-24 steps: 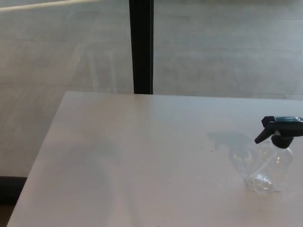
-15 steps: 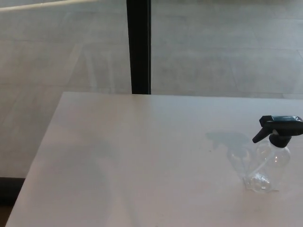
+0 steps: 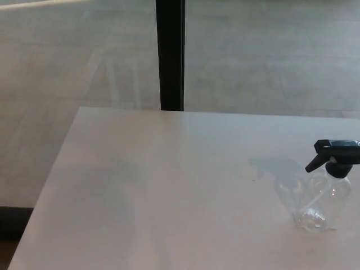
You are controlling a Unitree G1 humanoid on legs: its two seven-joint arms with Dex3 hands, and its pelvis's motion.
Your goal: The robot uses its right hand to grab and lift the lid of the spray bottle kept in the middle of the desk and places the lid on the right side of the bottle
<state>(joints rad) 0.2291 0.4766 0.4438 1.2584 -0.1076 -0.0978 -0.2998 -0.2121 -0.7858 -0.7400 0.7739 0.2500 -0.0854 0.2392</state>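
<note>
A clear spray bottle (image 3: 325, 201) stands upright on the pale desk (image 3: 169, 185), close to the picture's right edge. Its black trigger lid (image 3: 335, 156) sits on the bottle's neck, with the nozzle pointing left. Part of the lid is cut off by the right edge of the frame. Neither of my hands nor any arm shows in the head view.
A dark vertical post (image 3: 170, 55) rises behind the desk's far edge, in front of a glass wall. The desk's left edge runs diagonally toward the lower left, with a dark strip (image 3: 14, 222) of floor beyond it.
The whole picture has shifted slightly, so the camera moved; the bottle and lid stand the same on the desk.
</note>
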